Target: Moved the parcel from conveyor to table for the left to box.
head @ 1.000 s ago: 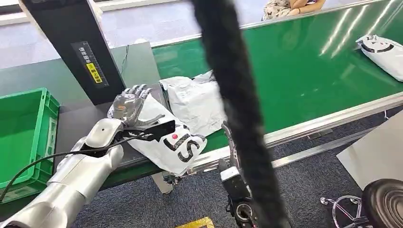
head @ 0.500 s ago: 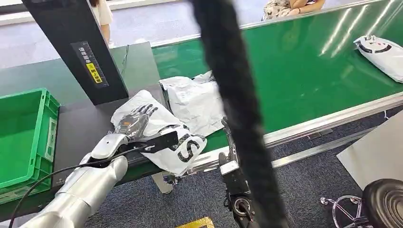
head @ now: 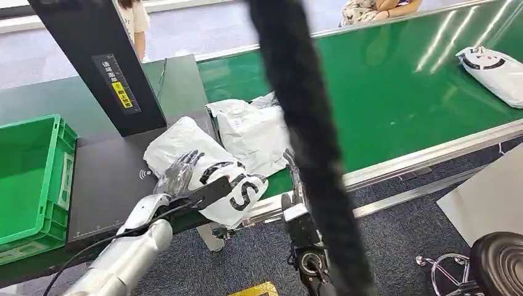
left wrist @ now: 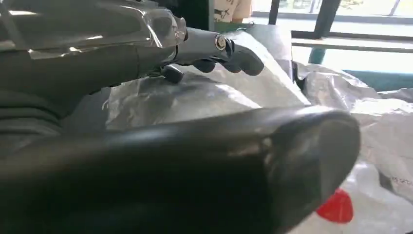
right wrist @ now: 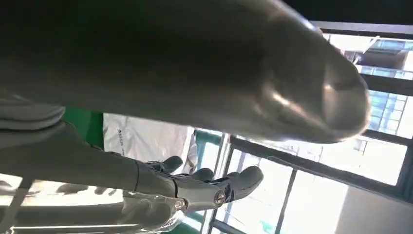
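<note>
Looks mostly done imo: the parcel (head: 203, 169) lies on the dark surface (head: 111, 179), one end overhanging its edge. Left robot hand (head: 179, 176) rests spread on it, at 9 o'clock, gripping nothing. Right robot hand (right wrist: 204, 187): fingers apart, empty. Boxing into the green crate (head: 31, 179) remains.

The head view looks down from high over the black table (head: 111, 179) and green conveyor (head: 395, 92). Both wrist views sit close behind their hands; all three share the white parcel (head: 203, 166).
</note>
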